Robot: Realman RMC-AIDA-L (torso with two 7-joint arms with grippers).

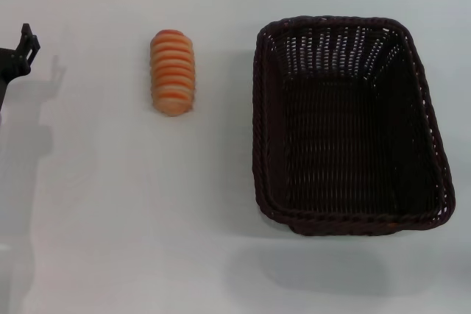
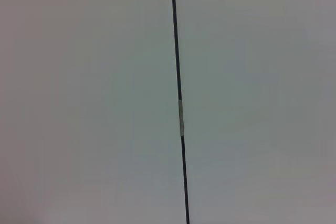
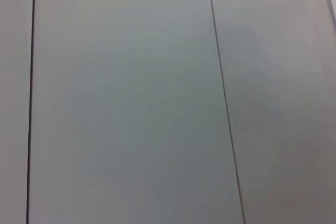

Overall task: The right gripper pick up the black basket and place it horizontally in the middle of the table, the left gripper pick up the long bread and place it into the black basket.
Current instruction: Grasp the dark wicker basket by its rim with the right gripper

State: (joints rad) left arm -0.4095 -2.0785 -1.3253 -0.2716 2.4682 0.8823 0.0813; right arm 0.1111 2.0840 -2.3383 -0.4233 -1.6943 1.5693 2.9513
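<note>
Left tool [image 1: 22,49] sits at the left edge of the bench [image 1: 110,218], only partly in view, so whether it is spread or pressed together cannot be told; the right tool is out of view. Black basket [image 1: 349,126] rests lengthwise on the right side. Long bread [image 1: 173,71] lies left of it, apart, toward the far edge.
</note>
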